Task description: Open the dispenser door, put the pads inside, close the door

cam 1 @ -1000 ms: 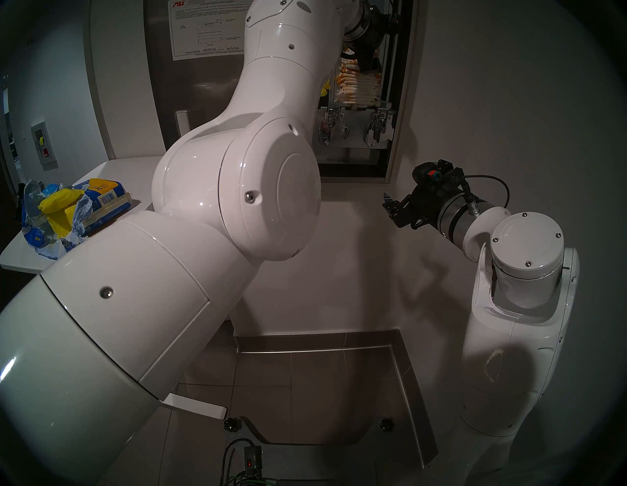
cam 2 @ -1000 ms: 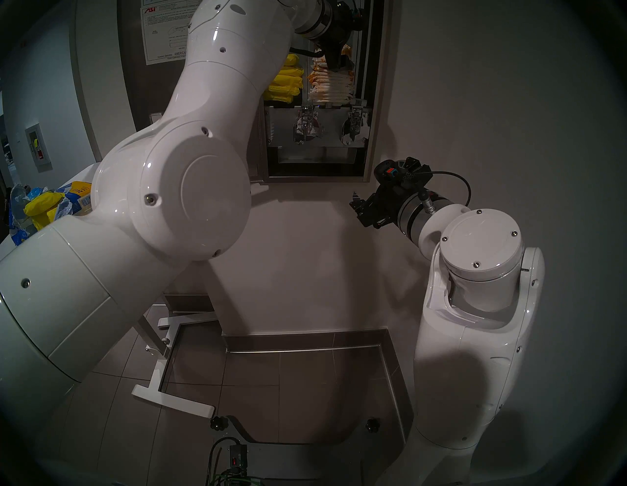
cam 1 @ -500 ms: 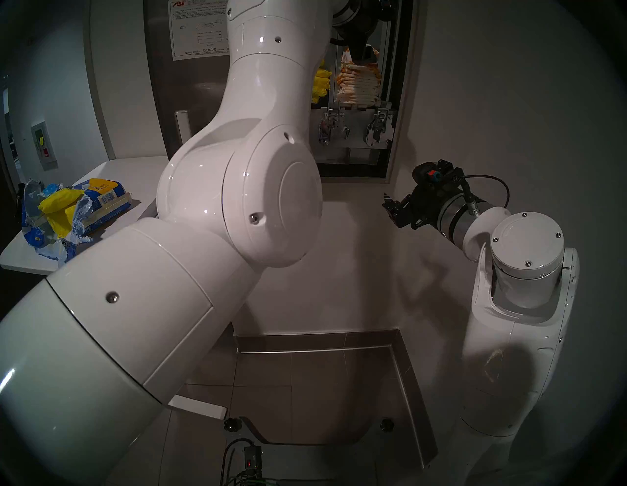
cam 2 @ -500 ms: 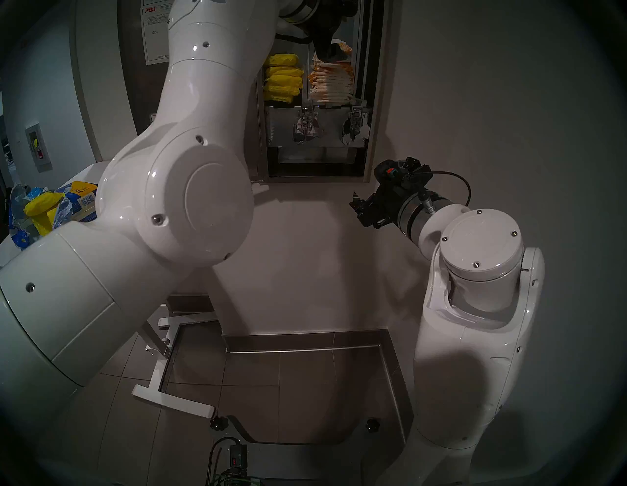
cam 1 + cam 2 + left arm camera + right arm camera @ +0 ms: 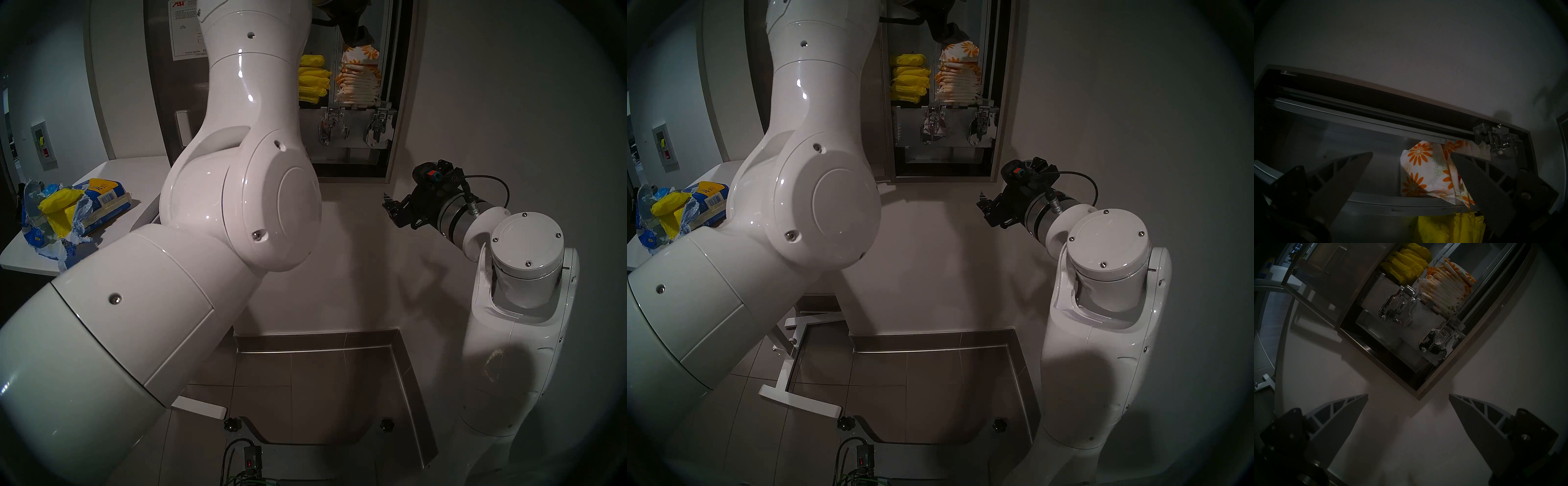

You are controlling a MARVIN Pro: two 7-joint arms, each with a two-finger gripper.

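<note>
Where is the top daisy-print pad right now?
In the head views, the top daisy-print pad lies tilted atop the right-hand stack inside the open dispenser, just below the open left gripper.

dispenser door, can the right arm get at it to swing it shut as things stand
Probably not directly. The dispenser door stands open at the cabinet's left, and the left arm rises across it. The right gripper, open and empty, sits low on the opposite side, so it would have to cross that arm.

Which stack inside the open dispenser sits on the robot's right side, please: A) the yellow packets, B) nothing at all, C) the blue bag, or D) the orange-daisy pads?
D: in the head view the daisy pads stack up to the right of the yellow packets.
</note>
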